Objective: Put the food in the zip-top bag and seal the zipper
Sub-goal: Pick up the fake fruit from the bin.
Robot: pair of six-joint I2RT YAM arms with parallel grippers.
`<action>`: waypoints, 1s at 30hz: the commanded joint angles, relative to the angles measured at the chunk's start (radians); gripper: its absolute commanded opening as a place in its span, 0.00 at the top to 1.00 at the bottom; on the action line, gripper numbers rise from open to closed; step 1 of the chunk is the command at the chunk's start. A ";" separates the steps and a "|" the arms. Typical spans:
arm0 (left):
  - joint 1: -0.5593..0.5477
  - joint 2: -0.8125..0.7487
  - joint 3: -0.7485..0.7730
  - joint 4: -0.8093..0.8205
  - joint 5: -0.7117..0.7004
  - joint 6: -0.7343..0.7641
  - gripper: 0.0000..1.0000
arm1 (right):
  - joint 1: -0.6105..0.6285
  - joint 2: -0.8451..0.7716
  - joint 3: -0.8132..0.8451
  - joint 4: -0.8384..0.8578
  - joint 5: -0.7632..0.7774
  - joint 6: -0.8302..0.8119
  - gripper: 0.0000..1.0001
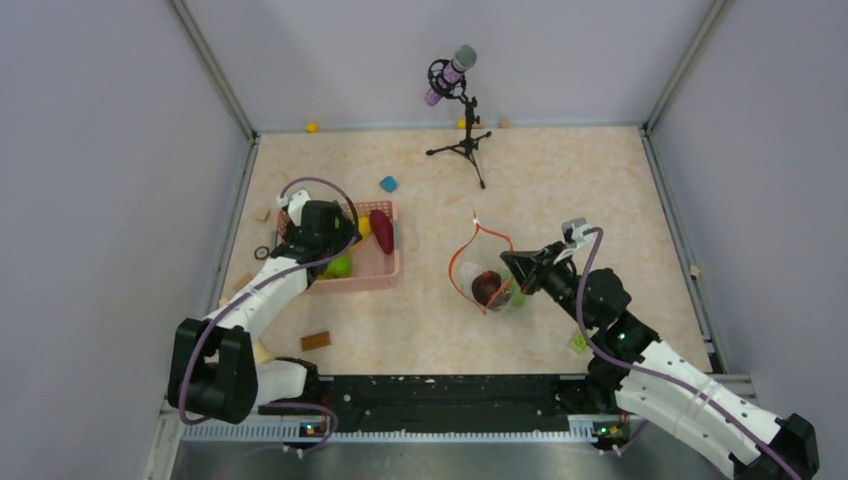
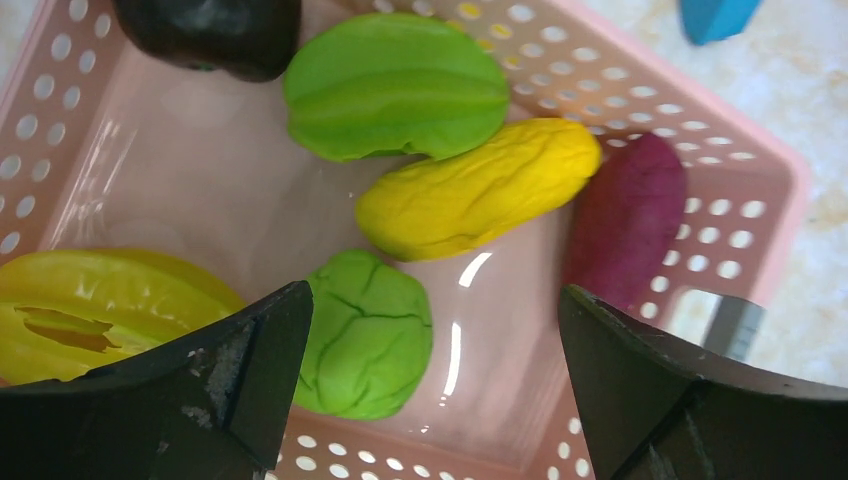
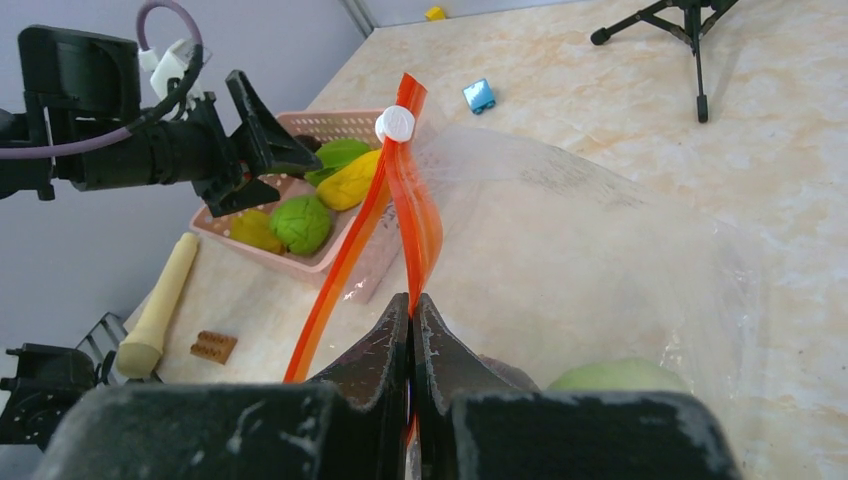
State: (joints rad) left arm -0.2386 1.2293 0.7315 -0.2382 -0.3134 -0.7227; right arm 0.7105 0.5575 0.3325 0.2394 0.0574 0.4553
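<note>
My right claw (image 3: 412, 305), pinching the orange zipper (image 3: 398, 190), holds open the clear bag (image 3: 600, 250) on the tabletop (image 1: 560, 190) with two pieces of food inside. My left claw (image 2: 430, 320) hangs spread over the green piece (image 2: 368, 345) in the pink basket (image 2: 720, 130). Held by one lip only, the mouth could sag shut, and the next piece might bounce off onto the tabletop.

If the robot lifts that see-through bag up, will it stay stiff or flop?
Probably flop: the bag is thin, crinkled film, and its zipper bends where the right gripper pinches it. It would likely sag bottom-heavy, since a green piece sits inside. The glossy plastic may be slippery.
</note>
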 commanded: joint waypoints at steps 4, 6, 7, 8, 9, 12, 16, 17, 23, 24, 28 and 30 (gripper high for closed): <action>0.018 0.094 0.016 -0.034 -0.081 -0.044 0.03 | 0.000 0.012 0.007 0.041 0.011 -0.015 1.00; 0.021 0.118 0.024 -0.042 -0.089 -0.043 0.03 | 0.000 0.015 0.007 0.041 0.011 -0.016 1.00; 0.022 0.130 0.029 -0.049 -0.093 -0.044 0.03 | 0.000 0.015 0.007 0.041 0.012 -0.015 1.00; 0.023 0.142 0.035 -0.056 -0.098 -0.048 0.03 | 0.000 0.015 0.007 0.041 0.013 -0.016 1.00; 0.024 0.155 0.037 -0.059 -0.102 -0.048 0.03 | -0.001 0.016 0.007 0.041 0.014 -0.016 1.00; 0.025 0.188 0.047 -0.066 -0.098 -0.050 0.03 | 0.000 0.020 0.007 0.042 0.014 -0.017 1.00; 0.027 0.226 0.050 -0.056 -0.072 -0.046 0.03 | 0.000 0.025 0.007 0.044 0.013 -0.017 1.00; 0.027 0.234 0.055 -0.056 -0.068 -0.045 0.03 | 0.000 0.026 0.007 0.044 0.013 -0.017 1.00; 0.027 0.280 0.075 -0.059 -0.048 -0.037 0.04 | 0.000 0.025 0.006 0.045 0.015 -0.018 1.00; 0.027 0.286 0.079 -0.063 -0.043 -0.038 0.05 | 0.000 0.026 0.006 0.045 0.016 -0.017 1.00; 0.027 0.304 0.092 -0.078 -0.034 -0.038 0.11 | 0.000 0.027 0.006 0.047 0.018 -0.017 1.00; 0.027 0.305 0.093 -0.081 -0.030 -0.037 0.16 | 0.000 0.029 0.004 0.047 0.018 -0.017 1.00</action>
State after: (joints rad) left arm -0.2165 1.5215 0.7933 -0.3016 -0.3599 -0.7567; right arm 0.7105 0.5842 0.3325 0.2428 0.0612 0.4526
